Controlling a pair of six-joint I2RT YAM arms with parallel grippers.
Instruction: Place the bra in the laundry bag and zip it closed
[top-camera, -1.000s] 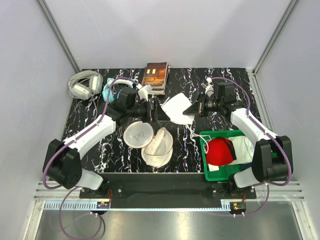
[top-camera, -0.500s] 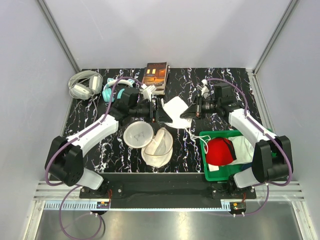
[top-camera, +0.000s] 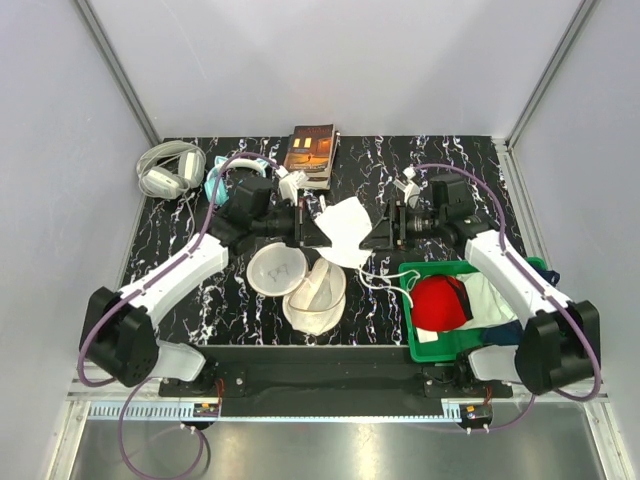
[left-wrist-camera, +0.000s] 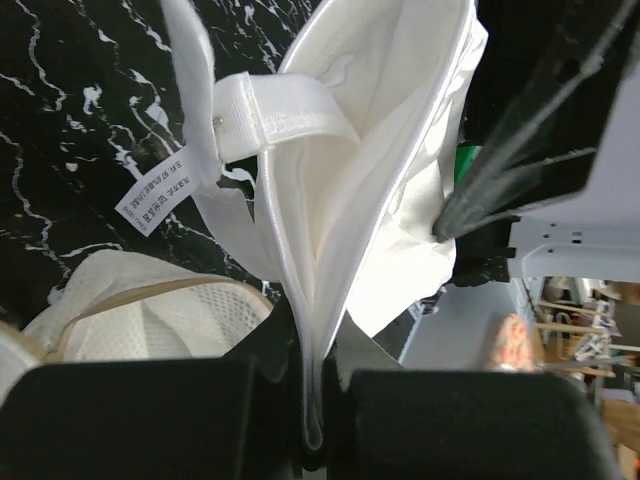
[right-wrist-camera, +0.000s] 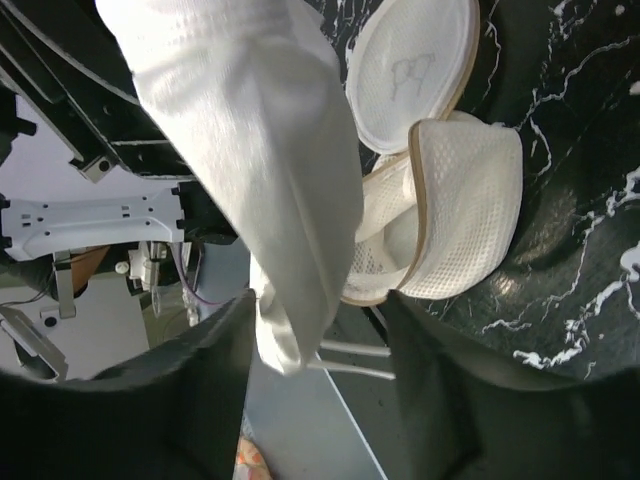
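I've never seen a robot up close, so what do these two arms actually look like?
Both match: the left arm and right arm have white shell segments between chunky black joints. A purple cable loops along each. The left gripper and right gripper are black, with two flat fingers. No markings are legible.

This is a robotics laboratory, more exactly a closed test cell. Plain pale wall panels (top-camera: 350, 60) stand on three sides, and aluminium profiles (top-camera: 115, 65) hold them at the corners. Inside lies a black marbled table top (top-camera: 400, 165). Two white and black robot arms, the left arm (top-camera: 180, 270) and the right arm (top-camera: 505, 265), are fixed at its near edge. A slotted metal rail (top-camera: 340, 408) runs just in front of their bases.
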